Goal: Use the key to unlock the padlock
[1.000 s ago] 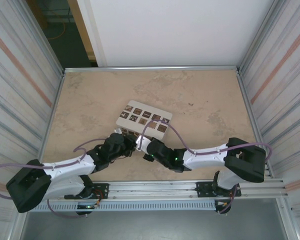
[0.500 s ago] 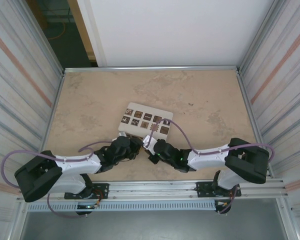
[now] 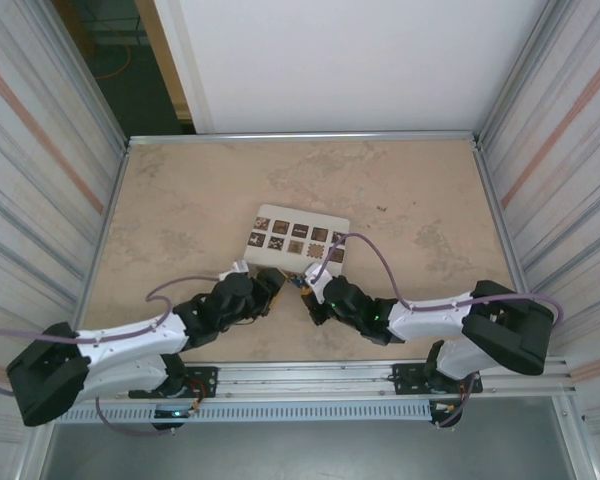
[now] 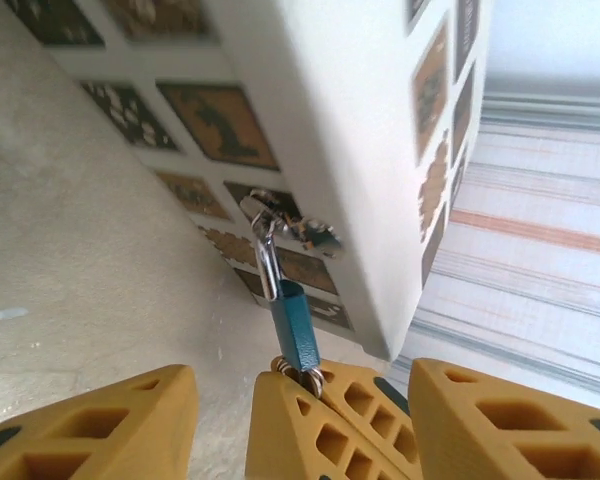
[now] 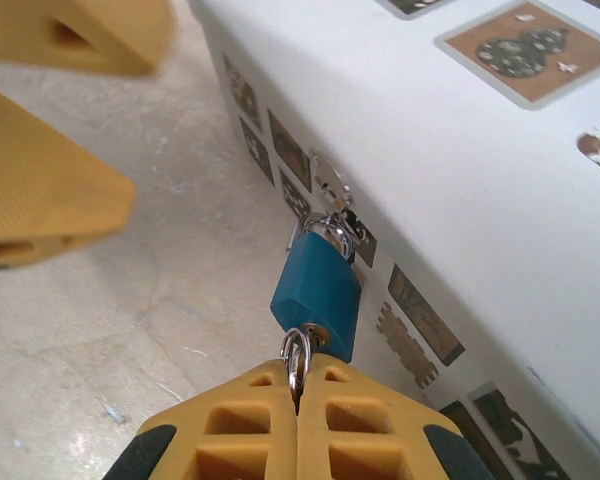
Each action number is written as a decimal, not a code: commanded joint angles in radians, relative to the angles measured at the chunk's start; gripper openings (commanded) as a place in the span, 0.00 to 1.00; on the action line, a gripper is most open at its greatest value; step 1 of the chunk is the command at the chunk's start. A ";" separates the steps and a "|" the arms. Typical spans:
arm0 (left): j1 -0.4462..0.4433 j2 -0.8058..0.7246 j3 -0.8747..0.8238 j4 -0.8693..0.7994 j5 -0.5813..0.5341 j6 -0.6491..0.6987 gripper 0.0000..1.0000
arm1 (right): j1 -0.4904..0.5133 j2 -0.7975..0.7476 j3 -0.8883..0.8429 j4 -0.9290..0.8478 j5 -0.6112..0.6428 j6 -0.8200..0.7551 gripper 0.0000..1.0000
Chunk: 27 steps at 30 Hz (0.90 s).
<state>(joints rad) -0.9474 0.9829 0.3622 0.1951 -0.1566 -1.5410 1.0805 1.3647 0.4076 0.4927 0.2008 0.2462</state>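
— Two grippers are meeting at the near side of the white box (image 3: 300,222). What is printed on it?

— Brown square tiles (image 5: 525,50) are covering its top and sides, each carrying a pale picture; one is looking like a gourd.

— And the padlock?

— The padlock (image 5: 320,290) is hanging by its pale metal shackle from a small shiny hasp (image 5: 330,185) on the box's near wall, around the table's middle. Its body is showing smooth, blocky and blue-teal, with a brass spot underneath.

— The key?

— The right gripper (image 5: 298,385) is clenching its yellow fingers together just under the padlock, nipping the key (image 5: 297,355). I am seeing mostly its wire ring, so the blade is probably sitting in the lock.

— Left side?

— The left gripper (image 4: 300,385) is standing released, its cut-out yellow fingers spreading to either side and gripping nothing, over the mottled beige table (image 3: 180,200).
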 commanded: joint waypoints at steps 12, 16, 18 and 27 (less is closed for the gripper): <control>0.113 -0.085 0.194 -0.349 -0.156 0.450 0.69 | -0.285 -0.125 -0.066 -0.154 -0.363 0.407 0.00; 0.203 -0.076 0.188 -0.348 -0.077 0.487 0.72 | -0.344 -0.096 -0.066 -0.144 -0.452 0.483 0.00; 0.257 -0.069 0.190 -0.350 -0.034 0.508 0.73 | -0.369 -0.065 -0.066 -0.129 -0.488 0.528 0.00; 0.440 0.030 0.218 -0.284 0.196 0.654 0.81 | -0.411 -0.033 -0.071 -0.119 -0.468 0.604 0.00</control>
<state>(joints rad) -0.5385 0.9787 0.5400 -0.1219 -0.0589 -0.9836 0.6933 1.3117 0.3481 0.4385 -0.2939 0.7876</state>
